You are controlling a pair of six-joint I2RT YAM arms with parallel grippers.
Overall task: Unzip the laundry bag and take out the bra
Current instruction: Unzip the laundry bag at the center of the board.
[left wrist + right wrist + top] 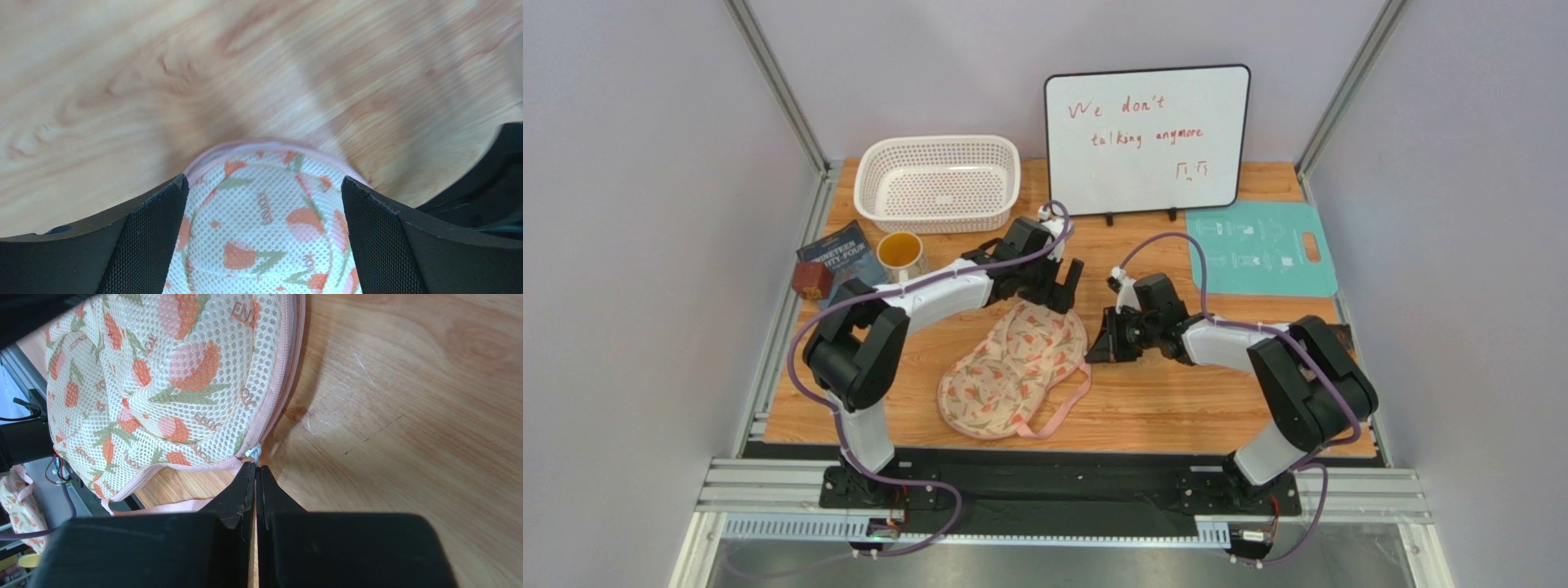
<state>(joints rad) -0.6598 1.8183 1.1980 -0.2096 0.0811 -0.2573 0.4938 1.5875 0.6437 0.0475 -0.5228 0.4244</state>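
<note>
The cream laundry bag (1014, 368) with red-pink and green print lies on the wooden table, its pink strap loop (1063, 410) at the near right. My left gripper (1048, 294) is open over the bag's far lobe; in the left wrist view the lobe (264, 226) fills the gap between its fingers (153, 239). My right gripper (1097, 343) is at the bag's right edge. In the right wrist view it (255, 468) is shut, with the pale zipper pull (253, 453) at its tips on the pink zipper trim (288, 373). The bra is hidden.
A white perforated basket (938, 181) stands at the back left and a whiteboard (1146, 137) at the back centre. A teal board (1261, 249) lies at the right. A yellow cup (900, 255), a dark book (836, 251) and a brown cube (813, 282) sit at the left.
</note>
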